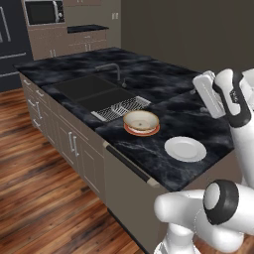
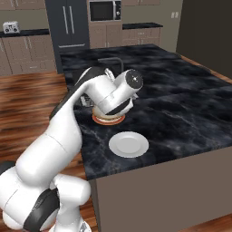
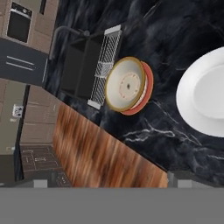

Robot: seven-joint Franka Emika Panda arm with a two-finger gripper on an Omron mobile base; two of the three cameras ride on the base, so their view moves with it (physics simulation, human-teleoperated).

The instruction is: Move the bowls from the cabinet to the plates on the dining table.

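Black marble island (image 1: 149, 79) | cream bowl (image 1: 141, 120) sits on orange-red plate (image 1: 144, 131) beside sink (image 1: 92, 92) | white plate (image 1: 185, 149) bare, near | end effector state: cannot tell

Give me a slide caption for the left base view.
Cream bowl sits on the orange-red plate; white plate bare on the marble island.

I'm looking at home kitchen, rendered. Big island (image 1: 163, 94) at centre: glossy black white-veined marble tabletop, taupe panelled sides. Dark sink (image 1: 92, 92) with faucet (image 1: 113, 69) set into island, dish rack (image 1: 121, 108) beside sink. Beyond island I see microwave (image 2: 104, 10) built into taupe cabinets, tall dark fridge (image 2: 70, 22) left of it, toaster (image 2: 11, 27) on far counter. Wood plank floor (image 1: 34, 198) around island.
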